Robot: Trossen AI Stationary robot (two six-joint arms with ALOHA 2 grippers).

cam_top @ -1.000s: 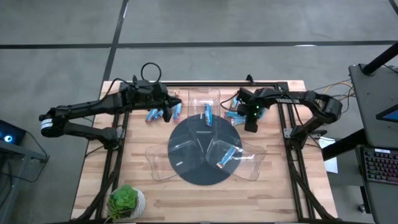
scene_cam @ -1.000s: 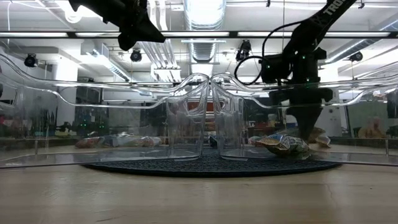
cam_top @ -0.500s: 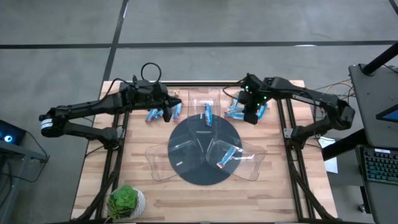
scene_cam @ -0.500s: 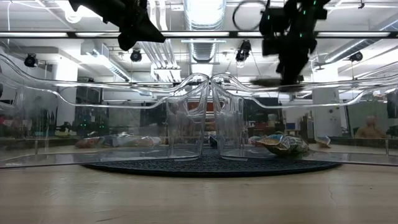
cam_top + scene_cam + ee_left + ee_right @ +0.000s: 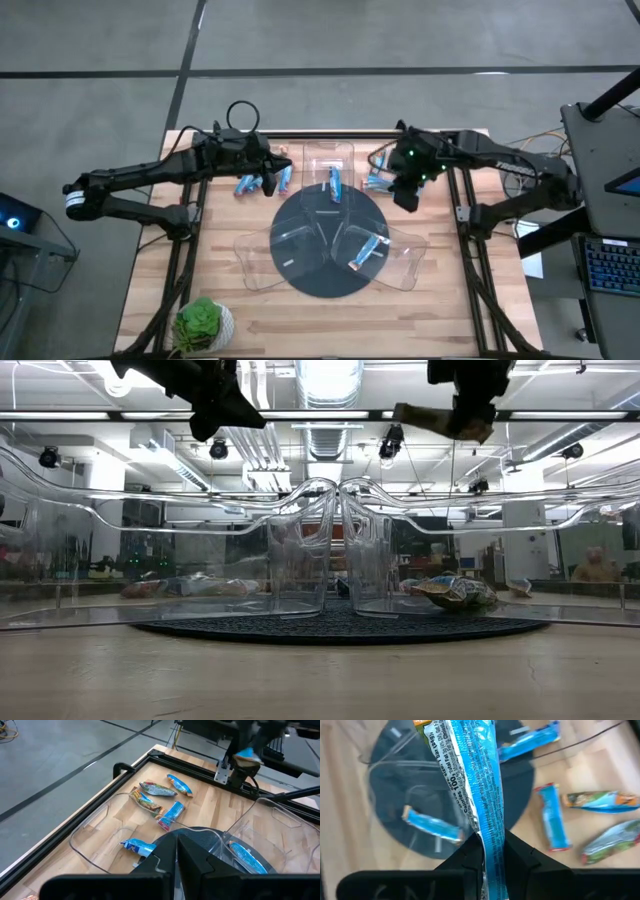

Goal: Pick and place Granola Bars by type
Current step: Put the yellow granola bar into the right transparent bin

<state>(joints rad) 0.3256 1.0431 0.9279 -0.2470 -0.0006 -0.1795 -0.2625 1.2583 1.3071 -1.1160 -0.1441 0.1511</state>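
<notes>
High view: the wooden table (image 5: pixel 300 320) has a dark round mat (image 5: pixel 300 250) in the middle, and three clear trays (image 5: pixel 262 258) sit on it. The left gripper (image 5: pixel 268 185) hangs over the table's far left part, and its fingers are pressed together with nothing in them. Some granola bars (image 5: pixel 243 184) lie just beside it. The right gripper (image 5: pixel 406 198) is over the far right part, near more loose bars. One blue bar (image 5: pixel 333 183) lies in the far tray, and another bar (image 5: pixel 367 250) lies in the tray on the right.

Low view: the right gripper (image 5: pixel 470 410) is high up — it pinches one bar (image 5: pixel 425 418) that sticks out sideways. The left gripper (image 5: pixel 205 428) is high too. A wrapped bar (image 5: pixel 455 592) rests low inside the right tray.

Left wrist view: the two dark fingers (image 5: pixel 192 860) touch each other. Past them, five bars lie on the wood, some blue (image 5: pixel 171 814), some brownish (image 5: pixel 146 802). Far off, the other arm holds a bar up in the air.

Right wrist view: the fingers (image 5: pixel 470 865) squeeze a long blue bar (image 5: pixel 475 780) by one end — it stands straight out over the mat. Other bars (image 5: pixel 554 817) lie on the wood.
</notes>
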